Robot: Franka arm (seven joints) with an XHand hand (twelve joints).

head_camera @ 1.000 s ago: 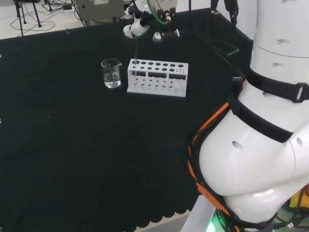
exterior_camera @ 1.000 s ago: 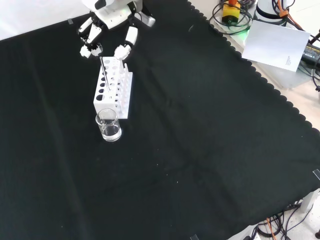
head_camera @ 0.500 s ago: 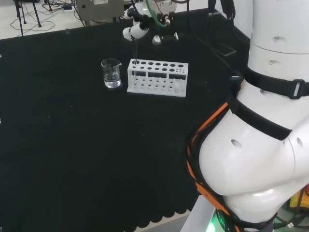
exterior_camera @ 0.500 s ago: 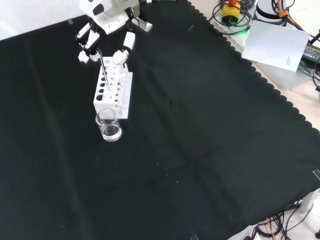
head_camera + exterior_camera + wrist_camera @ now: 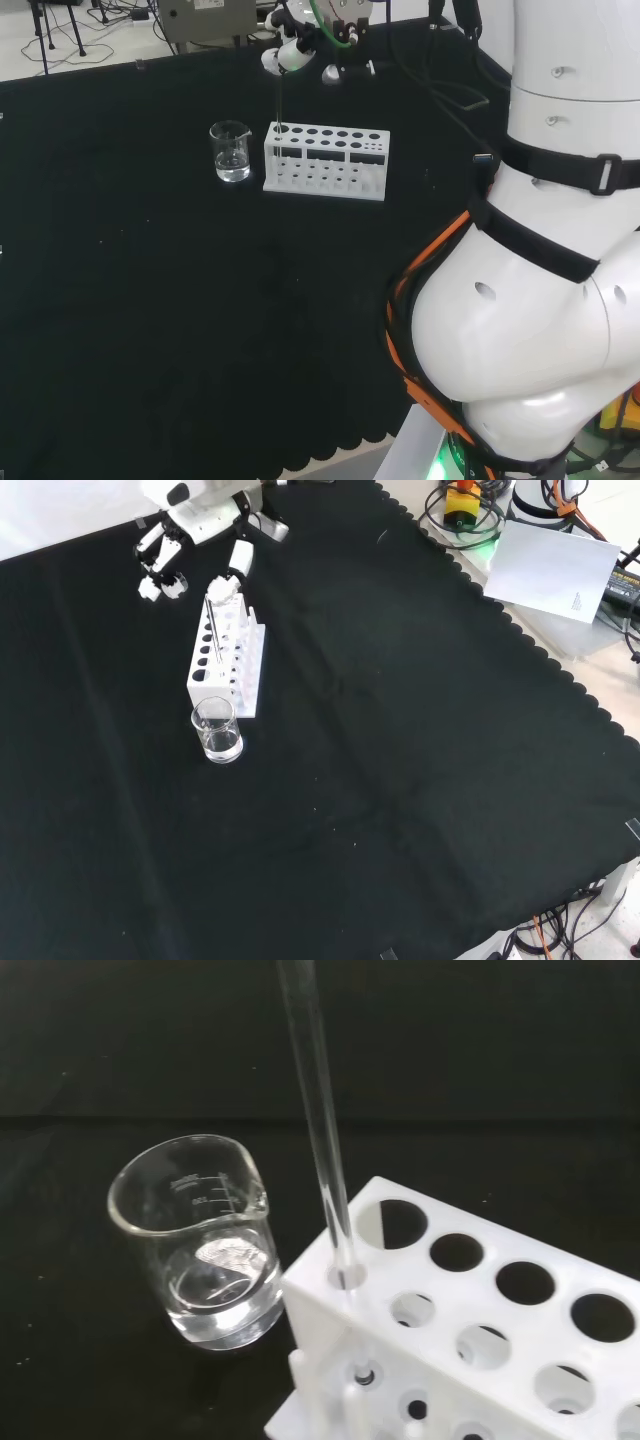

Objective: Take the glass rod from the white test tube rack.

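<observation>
The white rack (image 5: 326,161) is taken as the landmark. It stands on the black cloth (image 5: 400,780) with its rows of round holes facing up.

A glass rod (image 5: 322,1150) is seen standing upright in a corner hole of the rack, at the end nearest the beaker; in the wrist view its lower part passes through the top plate and reaches the tier below. In the head view the rod (image 5: 279,105) rises as a thin line from the rack's left end toward the hand.

The hand (image 5: 300,50) is held above that same end of the rack. In the front view the hand (image 5: 195,530) lies above the rack's far end, with its fingers (image 5: 157,575) spread to either side of the rod's top. The fingertips are not closed on the rod.

A small clear beaker (image 5: 217,730) stands just beside the rack, at the rod's end, apart from it. A little clear liquid is seen in its bottom in the wrist view.
</observation>
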